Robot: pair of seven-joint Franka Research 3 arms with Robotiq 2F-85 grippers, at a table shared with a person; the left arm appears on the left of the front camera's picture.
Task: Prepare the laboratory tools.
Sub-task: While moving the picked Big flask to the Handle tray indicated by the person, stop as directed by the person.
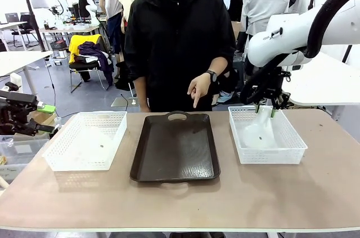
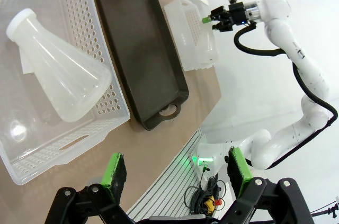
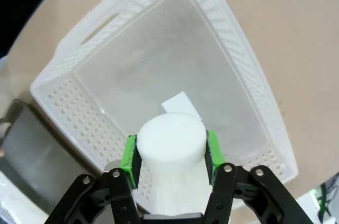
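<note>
One translucent white flask (image 2: 58, 75) lies on its side in the left mesh basket (image 2: 106, 33). My left gripper (image 2: 176, 173) is open and hangs off the table's left edge, well short of that flask; the front view shows it (image 1: 48, 119) left of the basket (image 1: 67, 162). My right gripper (image 3: 170, 160) is shut on the neck of the second flask (image 3: 170, 139), whose white top faces the camera. In the front view the right gripper (image 1: 265, 111) is over the right basket (image 1: 292, 142), with the flask's pale body (image 1: 259, 137) inside it.
A dark brown tray (image 1: 174, 148) lies between the two baskets. The person stands at the far side, one hand (image 1: 198, 89) pointing a finger down toward the tray's far end. Bare tabletop (image 1: 225, 204) runs along the near side.
</note>
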